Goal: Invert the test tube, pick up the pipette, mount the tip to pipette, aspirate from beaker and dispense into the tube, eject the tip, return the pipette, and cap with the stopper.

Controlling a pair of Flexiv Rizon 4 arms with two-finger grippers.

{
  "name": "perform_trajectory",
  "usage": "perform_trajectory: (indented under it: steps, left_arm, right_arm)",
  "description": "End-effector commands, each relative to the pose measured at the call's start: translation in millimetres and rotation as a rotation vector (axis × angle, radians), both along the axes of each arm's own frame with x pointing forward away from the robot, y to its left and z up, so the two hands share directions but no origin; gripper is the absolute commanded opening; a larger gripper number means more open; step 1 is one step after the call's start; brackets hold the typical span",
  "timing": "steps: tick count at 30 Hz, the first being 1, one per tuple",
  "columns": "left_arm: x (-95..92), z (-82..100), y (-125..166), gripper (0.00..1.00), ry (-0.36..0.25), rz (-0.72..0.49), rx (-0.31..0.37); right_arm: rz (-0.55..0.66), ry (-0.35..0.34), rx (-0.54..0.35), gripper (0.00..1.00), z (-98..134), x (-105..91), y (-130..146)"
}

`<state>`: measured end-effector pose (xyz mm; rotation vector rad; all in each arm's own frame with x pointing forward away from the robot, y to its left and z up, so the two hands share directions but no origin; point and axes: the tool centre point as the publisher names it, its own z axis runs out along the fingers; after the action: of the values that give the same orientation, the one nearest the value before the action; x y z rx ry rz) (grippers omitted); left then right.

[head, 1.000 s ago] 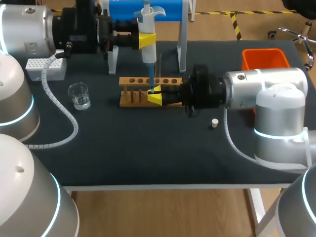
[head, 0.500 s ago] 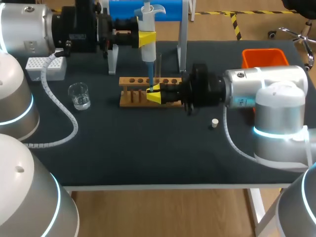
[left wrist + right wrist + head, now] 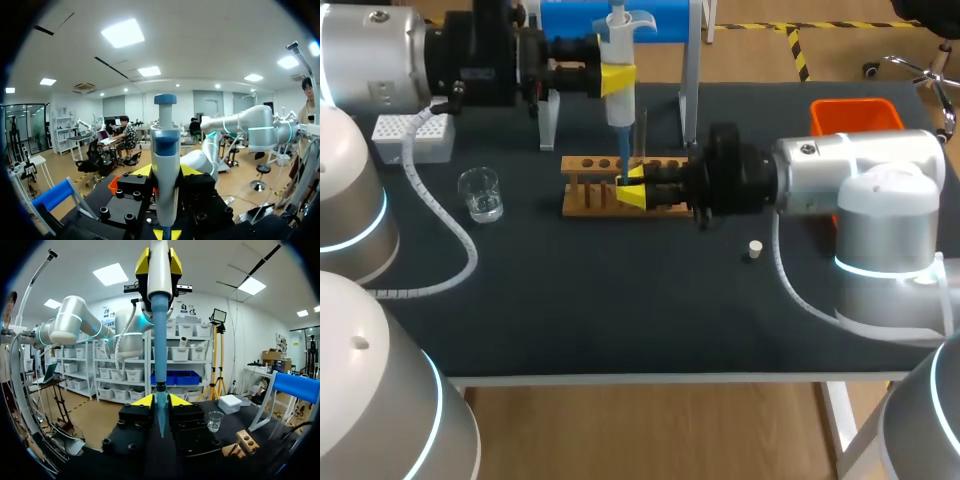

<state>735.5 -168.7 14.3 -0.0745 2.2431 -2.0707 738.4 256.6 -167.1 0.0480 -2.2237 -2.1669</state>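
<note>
Nearest me on the dark table (image 3: 620, 300), the small white stopper (image 3: 751, 249) lies alone, not yet used. Past it, my right gripper (image 3: 633, 192) has its jaws almost together, pinching the thin blue tip (image 3: 160, 415) from both sides, close by the wooden rack (image 3: 590, 163) where the glass test tube (image 3: 642, 130) stands. I think the tip is light, bendy plastic and easy to squash, so holding near its thick top seems best. Farther back, my left gripper (image 3: 617, 80) is closed around the pipette (image 3: 619, 45), which stands straight up, white and blue, smooth and maybe slippery.
</note>
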Motion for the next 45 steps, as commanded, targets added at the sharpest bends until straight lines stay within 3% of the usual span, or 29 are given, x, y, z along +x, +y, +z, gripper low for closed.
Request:
perform_trajectory:
  steps: [1, 16, 25, 45]
  left_arm:
    - [-0.1, -3.1, 0.4, 0.0, -0.002, -0.002, -0.005]
    - [-0.1, -3.1, 0.4, 0.0, -0.002, -0.002, -0.005]
    - [-0.1, -3.1, 0.4, 0.0, -0.002, -0.002, -0.005]
    - [-0.1, -3.1, 0.4, 0.0, -0.002, -0.002, -0.005]
  right_arm:
    - [0.014, -0.002, -0.016, 1.0, -7.0, 0.6, -1.3]
    - [0.016, 0.007, -0.084, 1.0, -55.0, 1.1, -20.3]
    - [-0.023, 0.017, -0.121, 1.0, -60.5, -0.8, -43.6]
    - [-0.023, 0.017, -0.121, 1.0, -60.5, -0.8, -43.6]
